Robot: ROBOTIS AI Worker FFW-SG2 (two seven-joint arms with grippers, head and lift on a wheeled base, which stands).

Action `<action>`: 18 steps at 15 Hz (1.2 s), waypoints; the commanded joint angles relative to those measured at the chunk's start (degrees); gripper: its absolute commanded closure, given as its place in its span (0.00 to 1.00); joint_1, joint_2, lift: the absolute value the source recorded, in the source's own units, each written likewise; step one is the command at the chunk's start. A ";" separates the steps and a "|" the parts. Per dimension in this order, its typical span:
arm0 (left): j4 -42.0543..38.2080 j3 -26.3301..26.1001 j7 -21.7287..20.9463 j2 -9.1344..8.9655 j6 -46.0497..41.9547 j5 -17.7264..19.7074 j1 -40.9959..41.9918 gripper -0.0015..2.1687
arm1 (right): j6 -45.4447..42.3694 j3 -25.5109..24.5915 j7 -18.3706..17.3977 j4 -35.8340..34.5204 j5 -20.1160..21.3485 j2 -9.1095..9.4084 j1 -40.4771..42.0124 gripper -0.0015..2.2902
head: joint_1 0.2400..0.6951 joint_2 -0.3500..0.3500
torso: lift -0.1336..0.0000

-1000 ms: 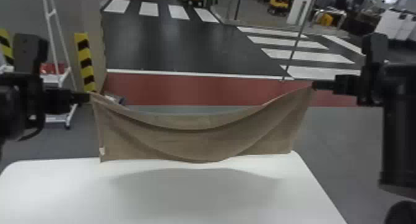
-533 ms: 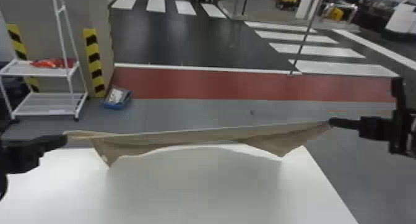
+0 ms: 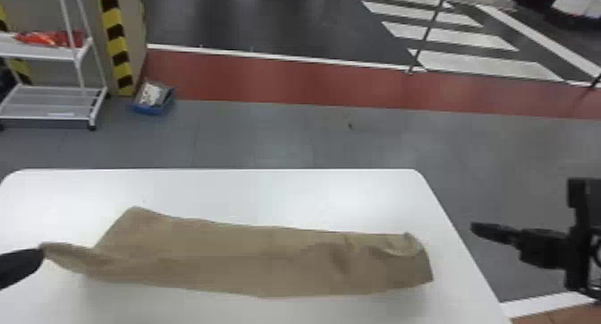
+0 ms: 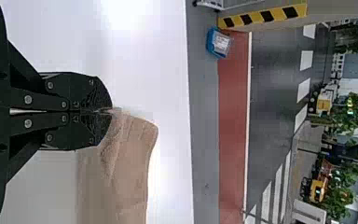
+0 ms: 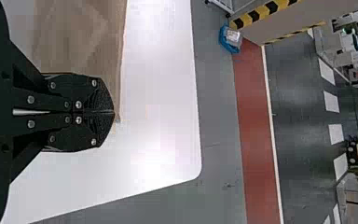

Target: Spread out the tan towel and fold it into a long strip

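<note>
The tan towel (image 3: 232, 256) is stretching across the white worktop (image 3: 277, 189) as a long, uneven band, broader than a neat strip. Over on the robot's left, the left pincer (image 3: 39, 252) is gripping one end by a tapering corner; in the left wrist view, its two black fingers are pressing together on the cloth. Just beyond that pinch, another corner of the towel is angling towards the far edge of the worktop. Creases are running through the right half, and a small flap is curling over at the far right corner.

The right pincer (image 3: 474, 228) is hovering off the towel's right end, near the worktop's side edge, its fingers closed with the cloth lying apart from them.

Past the worktop, a blue bin (image 3: 150, 108) is sitting on the grey floor (image 3: 277, 135), beside a white rack (image 3: 44, 54) that is carrying something red.
</note>
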 commanded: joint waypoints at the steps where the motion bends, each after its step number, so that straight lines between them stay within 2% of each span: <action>1: 0.56 0.97 -0.84 -0.08 -1.20 -0.24 2.45 0.88 | -0.88 -0.08 1.52 -0.19 -0.39 0.11 2.19 0.78 | 1.00 0.13 | 1.00; 4: 1.79 2.64 -3.91 0.01 -1.20 -0.76 4.03 0.88 | -2.81 0.09 2.49 -0.19 -0.13 0.46 3.77 0.78 | 1.00 0.13 | 1.00; 8: 4.16 2.55 -4.26 0.10 -1.37 -1.56 2.89 0.88 | -3.34 1.68 2.31 0.16 1.01 0.82 3.77 0.78 | 1.00 0.15 | 1.00; 9: 4.95 2.29 -4.26 0.10 -1.37 -1.73 2.36 0.88 | -3.34 2.91 2.66 0.16 2.60 0.73 3.68 0.77 | 1.00 0.15 | 1.00; 10: 5.57 2.11 -4.26 0.10 -1.37 -1.73 2.01 0.88 | -2.81 4.49 4.33 0.16 4.18 0.82 3.68 0.58 | 1.00 0.16 | 1.00; 11: 6.27 1.67 -4.26 0.10 -1.55 -2.00 1.57 0.88 | -2.28 5.63 4.60 0.33 4.27 1.78 3.60 0.23 | 1.00 0.17 | 1.00; 12: 6.71 1.41 -4.26 0.10 -1.55 -2.17 1.30 0.88 | -0.88 7.30 4.68 0.77 4.27 1.96 3.16 0.18 | 1.00 0.19 | 1.00; 14: 6.88 0.71 -4.26 0.10 -1.55 -2.61 0.95 0.88 | 4.92 10.73 4.24 2.79 4.27 2.40 0.26 0.16 | 1.00 0.21 | 1.00; 18: 7.32 0.44 -4.26 0.10 -2.08 -2.70 0.86 0.88 | 4.92 17.23 3.80 15.45 7.78 2.66 -9.15 0.16 | 1.00 0.29 | 1.00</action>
